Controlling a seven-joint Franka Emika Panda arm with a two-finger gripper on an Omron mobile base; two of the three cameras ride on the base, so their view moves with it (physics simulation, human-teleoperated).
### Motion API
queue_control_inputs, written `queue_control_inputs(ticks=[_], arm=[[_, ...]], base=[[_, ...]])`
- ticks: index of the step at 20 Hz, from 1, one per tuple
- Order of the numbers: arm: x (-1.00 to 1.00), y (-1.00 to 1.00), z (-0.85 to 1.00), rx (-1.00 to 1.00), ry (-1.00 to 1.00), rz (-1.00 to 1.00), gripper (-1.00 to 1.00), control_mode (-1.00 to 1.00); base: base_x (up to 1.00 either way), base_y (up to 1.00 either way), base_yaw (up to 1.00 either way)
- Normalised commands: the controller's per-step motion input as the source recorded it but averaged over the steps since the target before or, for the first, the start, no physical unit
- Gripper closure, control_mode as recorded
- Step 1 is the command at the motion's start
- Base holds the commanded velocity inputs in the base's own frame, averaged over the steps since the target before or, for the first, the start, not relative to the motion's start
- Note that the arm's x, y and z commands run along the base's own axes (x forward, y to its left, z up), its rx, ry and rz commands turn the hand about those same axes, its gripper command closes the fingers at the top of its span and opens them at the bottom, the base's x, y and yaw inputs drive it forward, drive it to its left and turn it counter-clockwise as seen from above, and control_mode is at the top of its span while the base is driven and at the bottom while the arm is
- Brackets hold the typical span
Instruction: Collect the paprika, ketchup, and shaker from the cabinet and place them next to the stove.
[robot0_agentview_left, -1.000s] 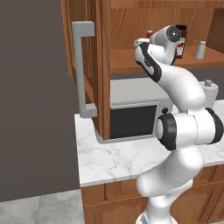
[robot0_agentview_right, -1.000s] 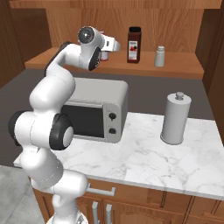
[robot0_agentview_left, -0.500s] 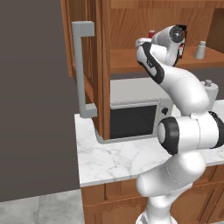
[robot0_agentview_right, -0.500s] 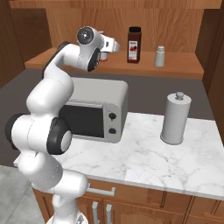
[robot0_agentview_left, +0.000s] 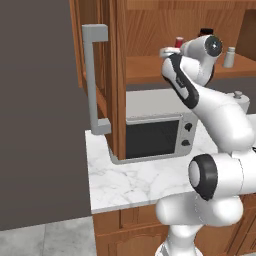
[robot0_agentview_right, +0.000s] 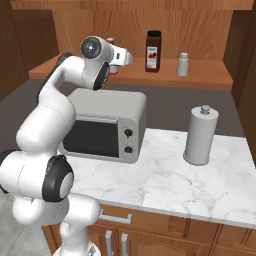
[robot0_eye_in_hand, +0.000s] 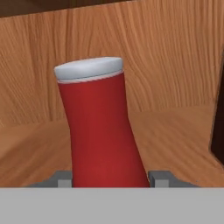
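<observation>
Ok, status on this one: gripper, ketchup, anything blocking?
Gripper shut on ketchup, bottle tilted between the fingers. Paprika and shaker stand apart on cabinet shelf. Nothing blocking.

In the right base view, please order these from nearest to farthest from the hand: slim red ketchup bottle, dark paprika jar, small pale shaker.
1. Slim red ketchup bottle, at the hand itself.
2. Dark paprika jar, mid-shelf, to the right.
3. Small pale shaker, farthest right.
</observation>
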Motion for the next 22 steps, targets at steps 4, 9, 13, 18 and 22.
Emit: queue_control_inputs(ticks=[4,9,13,18,22], arm=[[-0.7,0.05,0.0,0.0,-0.02,0.07,1.0,-1.0],[-0.74,0.01,0.0,0.0,0.0,0.06,1.0,-1.0],[-0.9,-0.01,-0.24,0.0,-0.01,0.01,1.0,-1.0],[-1.0,-0.01,-0.41,-0.02,-0.01,0.01,1.0,-1.0],[-0.98,0.0,-0.56,-0.07,0.0,0.01,1.0,-1.0]], base=[[0.0,0.0,0.0],[0.0,0.0,0.0],[0.0,0.0,0.0],[0.0,0.0,0.0],[0.0,0.0,0.0]])
